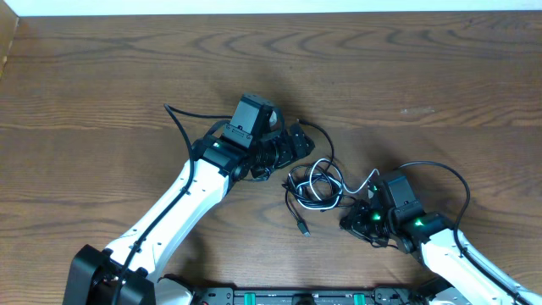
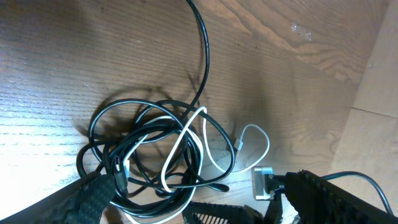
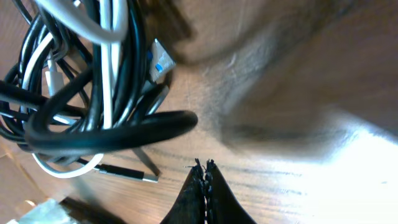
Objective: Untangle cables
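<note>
The cables [image 1: 313, 182] lie knotted in one bundle on the wooden table between my two arms: several black loops with a thin white cord through them. A black plug end [image 1: 302, 229] trails toward the front. My left gripper [image 1: 295, 148] sits at the bundle's far left edge. In the left wrist view it [image 2: 196, 182] is open wide, with the tangle [image 2: 155, 155] below its fingers. My right gripper [image 1: 350, 220] is at the bundle's right front. In the right wrist view its fingers [image 3: 204, 169] are pressed together with nothing between them, just below the cables [image 3: 93, 106].
A long black cable strand [image 2: 202, 50] runs from the tangle away across the table. A thick black arm wire [image 1: 445, 174] arcs over my right arm. The table's far edge [image 1: 271, 10] meets a white wall.
</note>
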`<control>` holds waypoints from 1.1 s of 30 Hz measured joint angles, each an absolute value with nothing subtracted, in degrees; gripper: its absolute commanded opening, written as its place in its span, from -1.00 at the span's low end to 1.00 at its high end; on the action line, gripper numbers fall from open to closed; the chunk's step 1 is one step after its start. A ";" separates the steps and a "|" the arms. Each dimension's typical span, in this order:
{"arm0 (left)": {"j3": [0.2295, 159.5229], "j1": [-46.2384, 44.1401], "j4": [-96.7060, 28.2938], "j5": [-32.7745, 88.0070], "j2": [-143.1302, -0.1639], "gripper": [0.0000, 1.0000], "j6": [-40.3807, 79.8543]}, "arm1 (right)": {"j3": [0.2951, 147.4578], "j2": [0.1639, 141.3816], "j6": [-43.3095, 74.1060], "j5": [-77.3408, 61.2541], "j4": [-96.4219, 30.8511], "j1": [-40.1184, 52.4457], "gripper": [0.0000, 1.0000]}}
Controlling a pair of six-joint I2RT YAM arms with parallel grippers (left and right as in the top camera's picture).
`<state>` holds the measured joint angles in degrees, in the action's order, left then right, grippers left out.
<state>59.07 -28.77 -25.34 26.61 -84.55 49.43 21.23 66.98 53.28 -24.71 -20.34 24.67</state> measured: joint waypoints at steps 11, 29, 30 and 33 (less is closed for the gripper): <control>59.07 -28.77 -26.46 26.61 -84.55 0.89 49.43 | 21.26 67.02 57.95 -29.56 -13.39 24.05 -0.57; 59.07 -28.77 -26.61 26.61 -84.55 0.89 49.43 | 21.26 67.13 63.64 -29.04 -7.18 24.05 -0.69; 59.07 -28.77 -26.61 26.61 -84.55 0.89 49.43 | 21.26 67.29 63.66 -28.69 -7.16 24.40 -0.67; 59.07 -28.77 -26.61 26.61 -84.55 0.89 49.43 | 21.26 68.18 63.94 -27.46 -6.94 26.15 -0.74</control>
